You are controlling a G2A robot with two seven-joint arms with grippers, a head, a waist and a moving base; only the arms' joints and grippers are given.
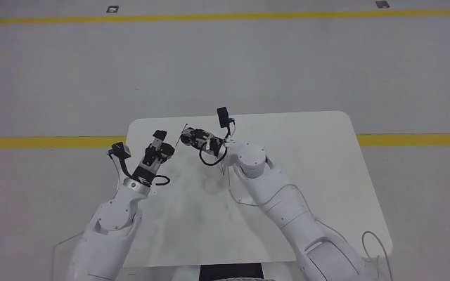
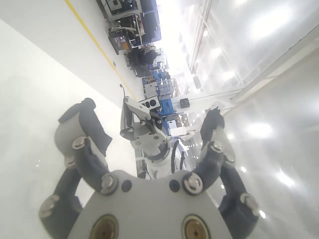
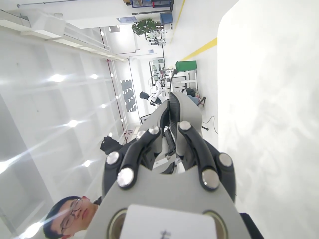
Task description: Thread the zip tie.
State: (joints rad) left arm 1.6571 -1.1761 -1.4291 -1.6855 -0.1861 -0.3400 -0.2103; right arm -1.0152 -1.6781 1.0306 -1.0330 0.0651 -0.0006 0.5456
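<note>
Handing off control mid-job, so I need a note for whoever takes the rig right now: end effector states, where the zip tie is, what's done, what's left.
Left end effector: open, empty, above the table, facing the right one.
Right end effector: shut on the zip tie, which sticks out past its tip.
Done: tie is gripped.
To do: no loop visible, so threading appears not yet done; likely bring the left end effector to the tie's free end.

Both arms extended forward, tips near each other; left pincer (image 2: 150, 108) spread wide, right pincer (image 3: 172, 100) pinched on zip tie (image 2: 122, 91).
</note>
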